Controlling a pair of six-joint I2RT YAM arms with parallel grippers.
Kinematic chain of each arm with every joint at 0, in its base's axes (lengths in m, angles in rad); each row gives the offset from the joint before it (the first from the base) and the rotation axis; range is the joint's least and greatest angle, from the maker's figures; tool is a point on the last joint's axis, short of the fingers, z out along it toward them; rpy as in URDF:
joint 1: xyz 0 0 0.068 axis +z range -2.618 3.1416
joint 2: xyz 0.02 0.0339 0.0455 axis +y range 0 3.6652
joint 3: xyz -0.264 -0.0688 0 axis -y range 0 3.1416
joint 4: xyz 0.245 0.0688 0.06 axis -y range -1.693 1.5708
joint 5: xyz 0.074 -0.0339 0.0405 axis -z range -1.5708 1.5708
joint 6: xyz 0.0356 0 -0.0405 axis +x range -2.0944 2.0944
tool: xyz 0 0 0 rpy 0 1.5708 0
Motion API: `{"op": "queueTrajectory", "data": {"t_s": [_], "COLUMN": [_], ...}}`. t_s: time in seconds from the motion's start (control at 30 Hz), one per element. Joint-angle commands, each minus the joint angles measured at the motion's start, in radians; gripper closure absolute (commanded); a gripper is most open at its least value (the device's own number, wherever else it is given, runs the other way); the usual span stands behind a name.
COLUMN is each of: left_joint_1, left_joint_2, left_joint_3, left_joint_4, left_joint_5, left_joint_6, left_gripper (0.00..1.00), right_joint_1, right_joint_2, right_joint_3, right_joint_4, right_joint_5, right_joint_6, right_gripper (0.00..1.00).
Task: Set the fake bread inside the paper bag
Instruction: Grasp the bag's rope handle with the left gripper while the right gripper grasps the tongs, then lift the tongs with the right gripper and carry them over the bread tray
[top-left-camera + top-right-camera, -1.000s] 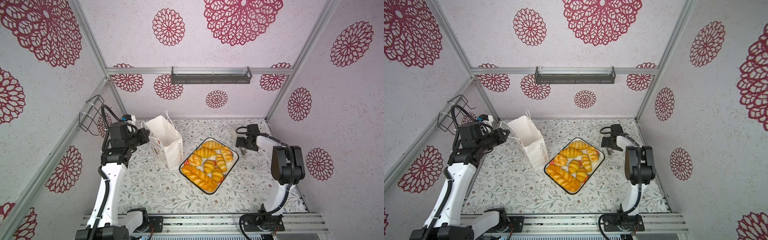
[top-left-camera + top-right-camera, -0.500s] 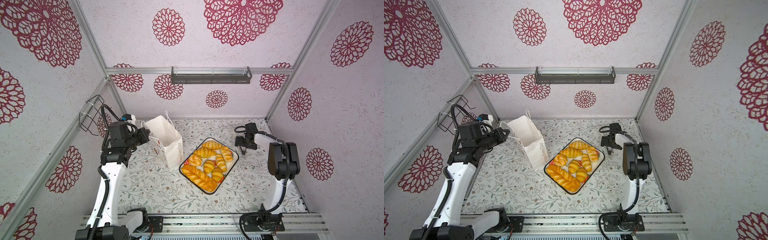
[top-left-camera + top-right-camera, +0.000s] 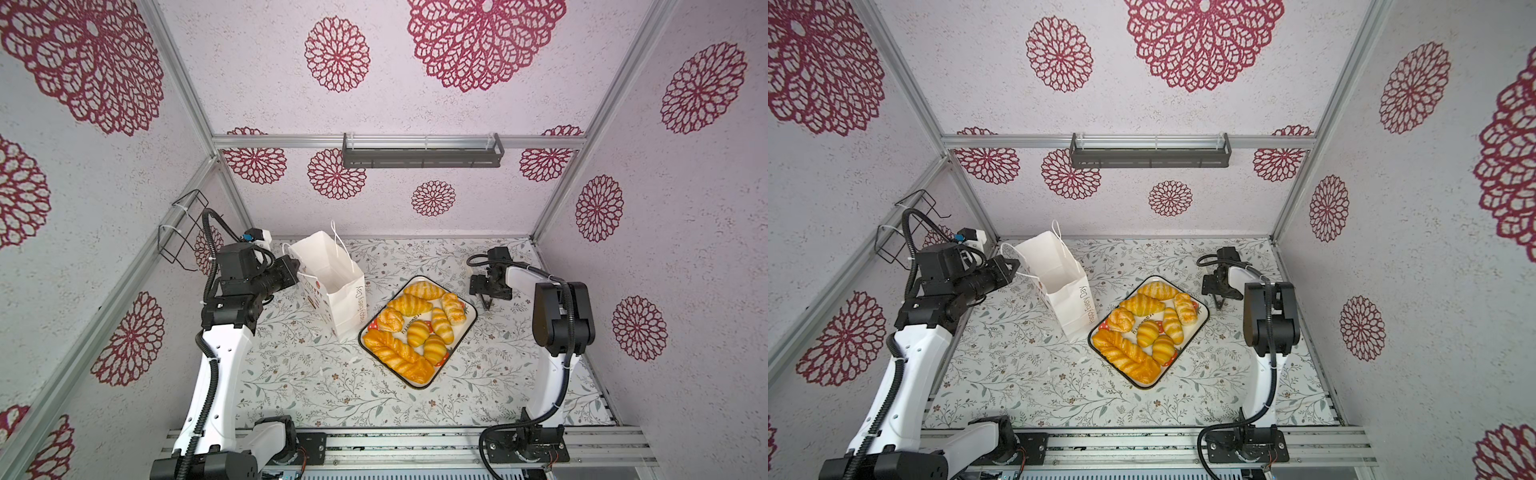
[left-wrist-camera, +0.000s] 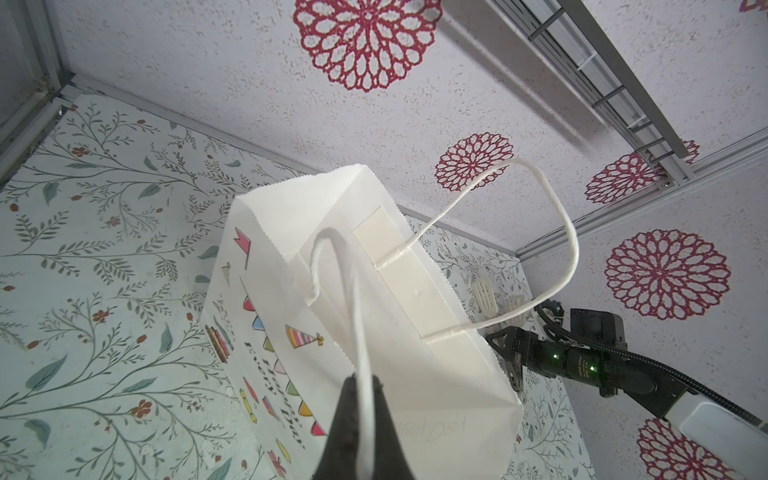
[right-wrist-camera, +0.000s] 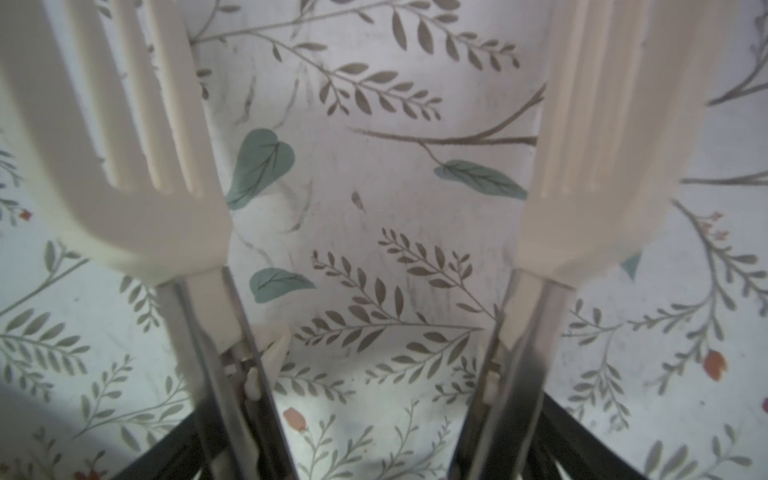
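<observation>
The fake bread [image 3: 417,328], several glossy golden croissants, rolls and a plaited loaf [image 3: 397,357], lies on a cream tray [image 3: 473,320] in both top views. To its left the white paper bag [image 3: 332,286] stands open. My left gripper [image 4: 361,386] is shut on one of its white cord handles [image 4: 357,311], at the bag's left rim [image 3: 296,270]. My right gripper [image 3: 487,297] hangs to the right of the tray. It is open around white slotted tongs [image 5: 137,166], whose arms stand wide apart. Only tablecloth shows between the tong heads.
A black wire basket [image 3: 183,232] hangs on the left wall. A grey shelf [image 3: 422,151] is fixed to the back wall. A floral cloth [image 3: 316,374] covers the table, which has walls on three sides.
The right arm has drawn its elbow slightly in to the left. Its gripper stays beside the tray. The left arm, the bag and the bread have not moved.
</observation>
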Motion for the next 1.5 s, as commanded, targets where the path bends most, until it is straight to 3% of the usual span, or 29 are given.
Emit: {"op": "queueTrajectory", "data": {"t_s": [0.0,0.2,0.73,1.0,1.47], "left_joint_1": [0.001,-0.001,-0.012,-0.015,-0.027], "left_joint_2": [0.004,0.02,0.025,0.028,0.042], "left_joint_3": [0.03,0.043,0.056,0.065,0.094], "left_joint_4": [-0.012,-0.014,-0.02,-0.021,-0.021], "left_joint_5": [0.0,0.005,-0.007,-0.009,-0.008], "left_joint_6": [0.005,-0.001,0.002,-0.003,-0.001], "left_gripper": [1.0,1.0,1.0,1.0,1.0], "right_joint_1": [0.006,0.005,0.005,0.005,0.005], "right_joint_2": [0.008,0.027,-0.003,-0.075,-0.184], "right_joint_3": [0.023,0.032,0.001,-0.046,-0.08], "right_joint_4": [-0.025,-0.024,0.006,0.031,0.022], "right_joint_5": [0.016,0.02,0.021,0.027,0.042], "right_joint_6": [-0.011,-0.011,-0.007,0.002,0.017], "right_gripper": [0.08,0.1,0.34,0.41,0.45]}}
